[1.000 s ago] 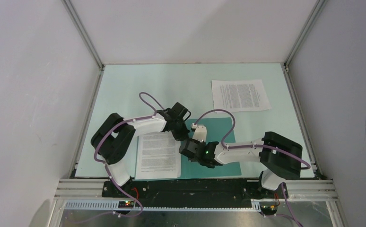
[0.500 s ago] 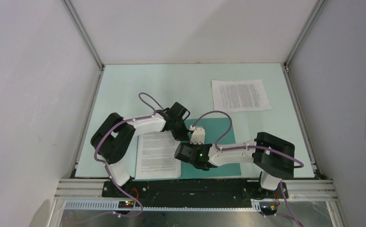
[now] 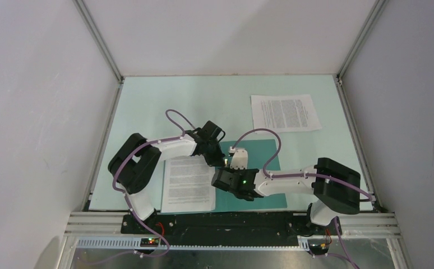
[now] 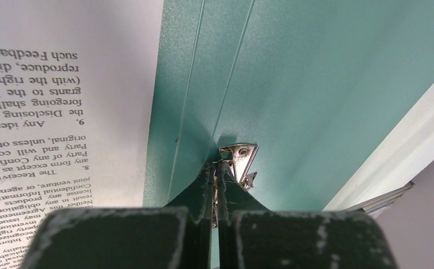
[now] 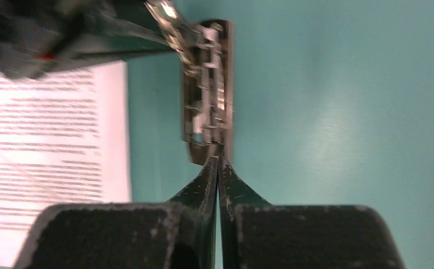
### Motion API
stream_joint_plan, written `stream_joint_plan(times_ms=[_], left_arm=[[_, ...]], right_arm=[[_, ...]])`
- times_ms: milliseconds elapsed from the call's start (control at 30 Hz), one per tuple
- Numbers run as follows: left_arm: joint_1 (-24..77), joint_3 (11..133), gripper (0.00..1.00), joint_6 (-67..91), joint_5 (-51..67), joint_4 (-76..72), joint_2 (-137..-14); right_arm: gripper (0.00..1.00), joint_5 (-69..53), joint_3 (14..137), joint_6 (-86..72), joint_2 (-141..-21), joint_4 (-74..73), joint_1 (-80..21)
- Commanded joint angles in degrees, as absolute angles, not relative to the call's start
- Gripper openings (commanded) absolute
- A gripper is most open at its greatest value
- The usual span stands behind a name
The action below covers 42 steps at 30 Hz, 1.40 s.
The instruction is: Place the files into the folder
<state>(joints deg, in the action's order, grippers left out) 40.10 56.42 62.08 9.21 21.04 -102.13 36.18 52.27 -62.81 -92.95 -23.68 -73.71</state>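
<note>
The teal folder [image 3: 257, 154] lies open at the table's near middle. One printed sheet [image 3: 188, 185] lies on its left side, also in the left wrist view [image 4: 63, 84]. The second sheet [image 3: 285, 112] lies at the far right. My left gripper [image 3: 224, 162] is shut on the upper end of the metal clip [image 4: 238, 154] at the spine. My right gripper [image 3: 222, 171] is shut and empty, its tips [image 5: 218, 162] touching the near end of the clip [image 5: 209, 84]. The left gripper's fingers [image 5: 119, 28] show at that view's bottom.
Grey walls enclose the table on three sides. The metal rail [image 3: 231, 221] with both arm bases runs along the near edge. Purple cables [image 3: 259, 134] arc over the folder.
My right arm swung slightly left, then back right, its gripper staying at the clip. The left gripper and both sheets have held still.
</note>
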Motion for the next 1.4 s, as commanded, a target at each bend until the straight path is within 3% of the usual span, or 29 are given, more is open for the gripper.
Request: stream_joint_plan(times_ms=[0, 433, 567, 733, 833, 967, 1233, 1367], left_arm=[[39.8, 52.1, 0.00, 58.0, 0.2, 29.6, -108.2], [39.9, 55.9, 0.02, 55.6, 0.4, 29.7, -103.4], [40.0, 58.3, 0.16, 53.8, 0.3, 29.8, -101.4], [39.9, 63.1, 0.57, 51.8, -1.6, 31.3, -100.0], [39.8, 65.6, 0.71, 50.9, -2.7, 32.4, -99.2], [39.1, 68.3, 0.79, 49.7, -4.6, 34.3, -97.8], [34.6, 66.4, 0.82, 47.3, -7.1, 36.3, -91.0], [33.3, 63.2, 0.82, 46.6, -6.8, 36.5, -87.4]], right_arm=[[0.04, 35.2, 49.8, -59.0, -91.7, -32.3, -73.2], [0.24, 30.1, 50.8, -54.2, -81.2, -28.6, -68.7], [0.28, 27.2, 50.2, -52.1, -78.1, -26.5, -65.9], [0.35, 24.0, 49.1, -48.1, -75.7, -22.4, -62.8], [0.36, 21.4, 48.3, -46.9, -75.6, -19.6, -60.6], [0.36, 17.1, 46.9, -45.4, -76.1, -14.5, -58.1], [0.36, 11.9, 43.4, -44.3, -76.0, -8.4, -59.1], [0.27, 11.3, 39.7, -47.0, -77.0, -4.4, -63.8]])
